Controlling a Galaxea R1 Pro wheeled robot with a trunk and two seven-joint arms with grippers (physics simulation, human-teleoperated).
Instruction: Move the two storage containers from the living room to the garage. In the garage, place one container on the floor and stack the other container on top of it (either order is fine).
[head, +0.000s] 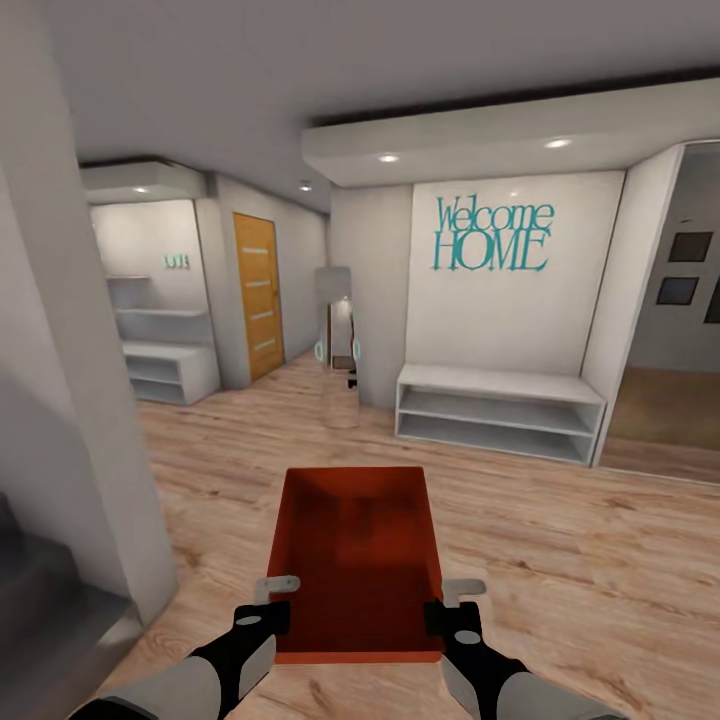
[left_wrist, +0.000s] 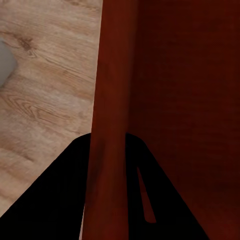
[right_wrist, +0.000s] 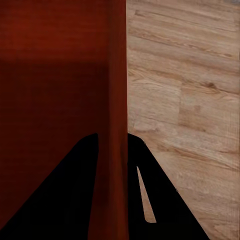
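A: Step in hand?

B: Transit, I'd say. One storage container (head: 358, 565) is carried in front of the robot, open top up, held between both arms above a light wood-plank floor (head: 560, 540). This looks like an entry hall, not the garage: white wall with teal "Welcome HOME" lettering (head: 492, 236), a low white shelf unit (head: 500, 412) under it, a wooden door (head: 257, 294) further back on the left.

A: Grippers?

B: Left gripper (head: 268, 608) is clamped on the container's left wall near its near corner; the left wrist view has the wall (left_wrist: 107, 125) running between the two dark fingers (left_wrist: 55, 200). Right gripper (head: 448, 612) is the same on the right wall (right_wrist: 117, 110), one finger inside the bin, one outside. Both closed on the thin walls.

A: Second container?

B: Can't place it from here. Bin looks empty.

A: Next move?

B: Judgement: keep driving to the garage with the bin level and both clamps even, clearing the grey pillar (head: 70, 400) at the left. Set-down comes later, on concrete.
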